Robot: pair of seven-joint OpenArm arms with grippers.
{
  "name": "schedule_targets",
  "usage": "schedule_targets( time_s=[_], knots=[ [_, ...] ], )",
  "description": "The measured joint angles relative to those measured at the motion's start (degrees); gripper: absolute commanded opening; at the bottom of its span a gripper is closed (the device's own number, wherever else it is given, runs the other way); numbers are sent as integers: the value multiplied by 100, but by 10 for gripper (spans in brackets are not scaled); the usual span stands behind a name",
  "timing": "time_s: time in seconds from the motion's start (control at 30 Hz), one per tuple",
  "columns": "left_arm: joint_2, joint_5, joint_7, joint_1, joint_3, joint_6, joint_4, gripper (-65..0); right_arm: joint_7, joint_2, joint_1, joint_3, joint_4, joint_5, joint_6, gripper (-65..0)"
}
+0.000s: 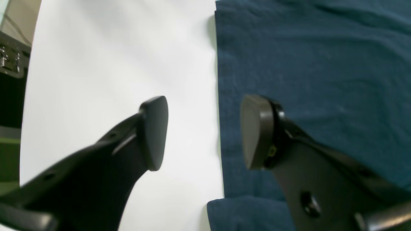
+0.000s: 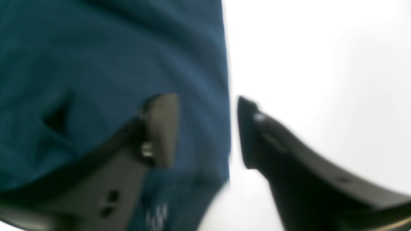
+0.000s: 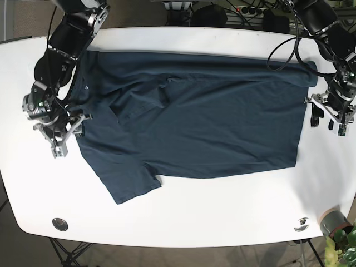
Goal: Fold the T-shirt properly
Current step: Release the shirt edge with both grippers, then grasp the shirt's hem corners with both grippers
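Both claws are partly open right now and neither one has hold of anything. The left claw (image 1: 204, 133) hangs over the edge of the T-shirt (image 1: 314, 64): in the left wrist view one finger (image 1: 257, 131) sits over the dark blue cloth and the other over bare white tabletop (image 1: 112, 57), with the shirt's straight edge running between them. Just below that edge, near the bottom of the same view, a small folded bit of the shirt sticks out toward the tabletop side.

Same deal on the other side. The right claw (image 2: 208, 131) straddles its edge of the shirt, one finger (image 2: 162, 128) over the fabric and the other over the tabletop. That view is blurry, so I can't tell whether either finger touches the cloth.

From the base view the shirt (image 3: 211, 122) lies spread across the tabletop (image 3: 222, 217), stretched between the two claws, a bit rumpled with creases around the middle and one sleeve sticking out toward the near edge. The right claw (image 3: 67, 138) sits at the collar and sleeve end, the left claw (image 3: 328, 114) at the hem end. A small grey cup-like thing (image 3: 332, 221) sits at the corner nearest the left claw, well apart from the shirt.
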Motion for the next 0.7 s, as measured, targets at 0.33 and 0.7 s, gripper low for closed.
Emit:
schedule_targets(
  time_s=[0.33,0.7],
  knots=[
    [-4,-9,-4,-234,9,2,-267,-312,966,540,1113,-105,-2350,-52,-13,-160],
    [-2,4,4,-238,13,0,-326,-312,2015,678,1436,-120,-3960,44,-11,-162]
  ],
)
